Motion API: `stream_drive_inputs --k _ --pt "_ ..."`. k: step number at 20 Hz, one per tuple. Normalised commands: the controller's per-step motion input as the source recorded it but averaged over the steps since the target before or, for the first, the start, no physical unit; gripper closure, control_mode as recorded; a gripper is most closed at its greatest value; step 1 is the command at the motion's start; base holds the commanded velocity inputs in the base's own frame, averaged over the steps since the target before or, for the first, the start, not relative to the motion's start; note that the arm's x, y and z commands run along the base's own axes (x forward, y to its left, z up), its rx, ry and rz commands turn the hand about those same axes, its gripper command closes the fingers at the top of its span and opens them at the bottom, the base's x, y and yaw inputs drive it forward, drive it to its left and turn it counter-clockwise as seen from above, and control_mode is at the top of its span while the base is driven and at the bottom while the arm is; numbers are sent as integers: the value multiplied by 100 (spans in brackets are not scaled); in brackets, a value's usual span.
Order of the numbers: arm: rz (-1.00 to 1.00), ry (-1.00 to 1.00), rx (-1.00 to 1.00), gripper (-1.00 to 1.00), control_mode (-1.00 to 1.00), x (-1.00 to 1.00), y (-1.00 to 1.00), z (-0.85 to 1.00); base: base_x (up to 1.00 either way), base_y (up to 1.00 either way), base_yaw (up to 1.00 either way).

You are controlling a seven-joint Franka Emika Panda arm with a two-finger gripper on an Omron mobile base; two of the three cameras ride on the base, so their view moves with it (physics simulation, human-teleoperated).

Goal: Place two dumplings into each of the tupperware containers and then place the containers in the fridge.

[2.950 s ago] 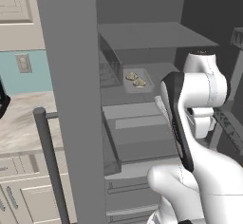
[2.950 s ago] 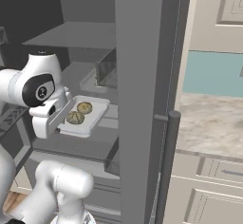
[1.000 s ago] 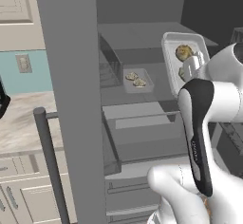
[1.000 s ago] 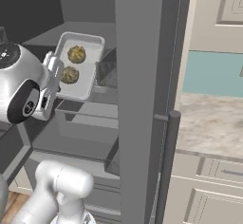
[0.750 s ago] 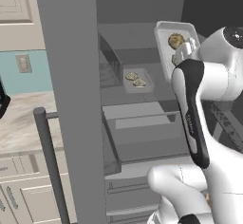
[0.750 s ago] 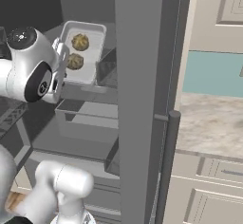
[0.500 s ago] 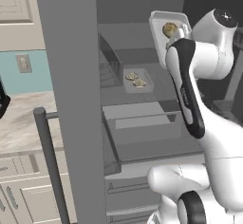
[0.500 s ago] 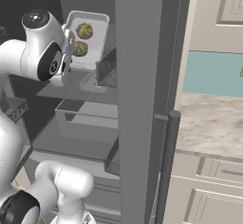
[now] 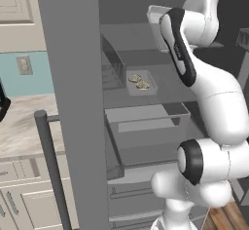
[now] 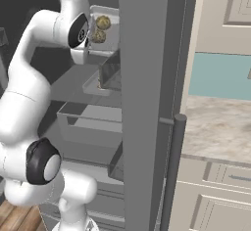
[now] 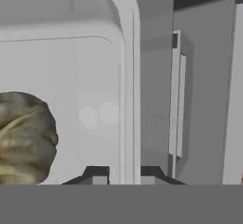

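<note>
Grey fridge (image 9: pixel 73 102) door stands open nearest the base, its bar handle (image 9: pixel 48 170) in the foreground of both base views, with pale cabinets and a marble countertop (image 10: pixel 215 122) off to the side. Past the door, the arm lifts the second tupperware container (image 10: pixel 109 29) high, tipped steeply toward the camera, two dumplings (image 10: pixel 101 28) lying in it. In the hand view the fingers (image 11: pixel 124 174) are clenched on that container's rim, one dumpling close beside them. Deeper in, the first container (image 9: pixel 142 83) already sits on a middle shelf with its own pair of dumplings.

The step in hand looks like stowing the last container. Next it probably needs levelling and sliding onto a free shelf, gently, since the tilt could roll the dumplings out.

Compared with three seconds ago, the container has risen from shelf height to the top of the fridge and tilted up.
</note>
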Motion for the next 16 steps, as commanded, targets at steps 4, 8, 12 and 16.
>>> stream_drive_inputs --k 4,8,12,16 --pt "3 0 2 100 -100 100 -26 0 0 0 0" --pt "4 0 0 100 -100 100 -8 -2 0 0 0" --pt "3 0 0 100 -100 90 0 -10 0 0 0" --pt "1 -1 0 100 -100 66 0 -32 0 0 0"
